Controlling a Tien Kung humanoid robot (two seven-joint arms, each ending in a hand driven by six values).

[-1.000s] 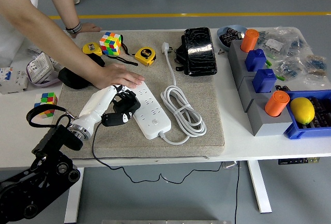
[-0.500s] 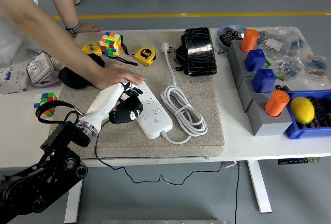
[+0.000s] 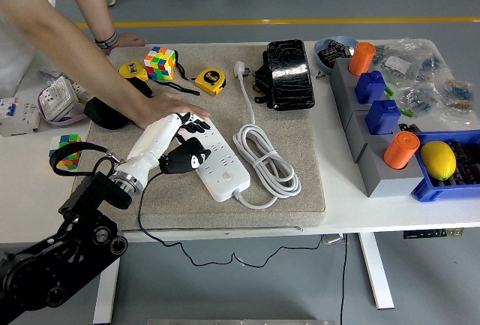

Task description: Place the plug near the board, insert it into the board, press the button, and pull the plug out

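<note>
— Head view only, so what can you actually make out of the plug?

— Not much. The left hand (image 3: 180, 141) has its fingers curled around a black plug (image 3: 182, 162) at the near left edge of the white power strip (image 3: 214, 158). Whether the prongs are seated in a socket or just resting on it, I cannot tell; the hand covers that spot.

— And the person?

— A person's hand (image 3: 171, 107) lies flat on the far end of the strip, just above the robot's fingers. The other hand (image 3: 127, 40) rests on the table's far edge. The body is cut off at the top left.

— The robot's right arm?

— Out of view entirely.

— Count things for me.

— One power strip on the grey mat (image 3: 300, 182), with one coiled white cable (image 3: 266, 161) running up to a white plug head (image 3: 240, 68). Two colour cubes: the far cube (image 3: 160, 62) and the near cube (image 3: 69, 147), partly hidden behind the arm's strap. Two yellow tape measures: the left tape measure (image 3: 135, 72) and the right tape measure (image 3: 211, 80). One black pouch (image 3: 288, 73). Two orange cylinders, the far cylinder (image 3: 361, 58) and the near cylinder (image 3: 401, 149). Two blue blocks between them, the far block (image 3: 370, 86) and the near block (image 3: 383, 116). One lemon (image 3: 439, 160) in a blue bin (image 3: 427, 191), which the right edge cuts off.
</note>
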